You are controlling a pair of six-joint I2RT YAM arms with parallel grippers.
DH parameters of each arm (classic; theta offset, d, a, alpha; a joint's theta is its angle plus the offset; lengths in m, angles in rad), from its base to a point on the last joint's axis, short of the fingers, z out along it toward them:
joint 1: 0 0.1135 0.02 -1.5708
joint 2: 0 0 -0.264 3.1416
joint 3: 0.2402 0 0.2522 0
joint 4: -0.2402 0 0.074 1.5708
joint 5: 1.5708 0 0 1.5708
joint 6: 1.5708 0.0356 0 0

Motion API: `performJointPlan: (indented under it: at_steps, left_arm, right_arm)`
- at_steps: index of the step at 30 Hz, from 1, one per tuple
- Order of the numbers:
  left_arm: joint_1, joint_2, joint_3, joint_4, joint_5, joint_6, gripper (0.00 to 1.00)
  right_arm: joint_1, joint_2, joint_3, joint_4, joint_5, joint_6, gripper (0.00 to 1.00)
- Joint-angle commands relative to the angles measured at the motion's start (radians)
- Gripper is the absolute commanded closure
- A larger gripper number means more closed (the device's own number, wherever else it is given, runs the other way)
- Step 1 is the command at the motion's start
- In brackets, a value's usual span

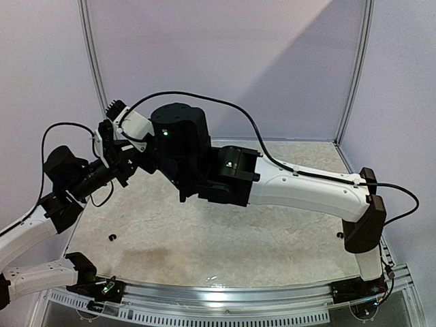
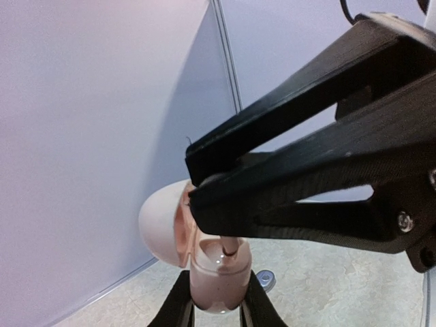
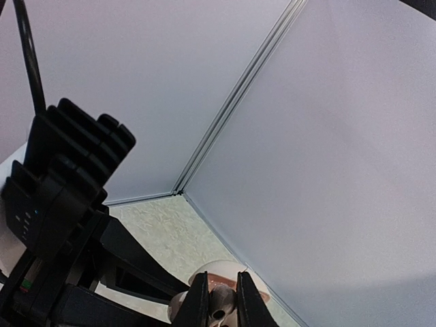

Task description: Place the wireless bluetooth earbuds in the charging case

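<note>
Walls point(image 1: 225, 61) of pale lilac ring our speckled table point(image 1: 204, 238) — left pincer point(image 2: 216, 289) clamps the charging case point(image 2: 219, 269), right pincer point(image 3: 222, 293) pinches an earbud point(image 2: 230, 245).

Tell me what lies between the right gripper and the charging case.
A pale earbud, pinched in the right gripper, its lower end reaching into the open charging case held by the left gripper. The left wrist view shows it.

L pincer point(image 2: 218, 300), R pincer point(image 3: 223, 303): tight, aloft
</note>
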Motion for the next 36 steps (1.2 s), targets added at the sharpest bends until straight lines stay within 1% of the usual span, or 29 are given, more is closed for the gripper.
performJointPlan:
  at_steps: [1, 5, 13, 18, 28, 32, 36]
  left_arm:
    - [-0.012, -0.004, 0.028, 0.023, -0.013, -0.012, 1.00]
    - [-0.012, -0.005, 0.028, 0.022, -0.019, -0.011, 1.00]
    - [-0.010, -0.005, 0.030, 0.020, -0.026, -0.010, 1.00]
    - [-0.010, -0.004, 0.031, 0.021, -0.025, -0.012, 1.00]
    - [-0.010, -0.008, 0.029, 0.022, -0.022, -0.013, 1.00]
    - [-0.010, -0.011, 0.027, 0.021, -0.032, -0.016, 1.00]
    - [-0.010, -0.011, 0.025, 0.027, -0.021, -0.023, 1.00]
  right_arm:
    - [-0.004, 0.013, -0.015, -0.031, 0.034, -0.052, 1.00]
    - [-0.001, 0.018, -0.014, -0.046, 0.031, -0.078, 1.00]
    - [0.000, 0.033, -0.012, -0.063, 0.021, -0.061, 1.00]
    - [-0.002, 0.049, -0.012, -0.084, 0.025, -0.049, 0.92]
    - [-0.007, 0.062, -0.011, -0.087, 0.038, -0.025, 0.89]
    - [-0.006, 0.062, -0.011, -0.090, 0.059, -0.021, 0.83]
    - [-0.007, 0.059, -0.011, -0.079, 0.057, -0.025, 0.81]
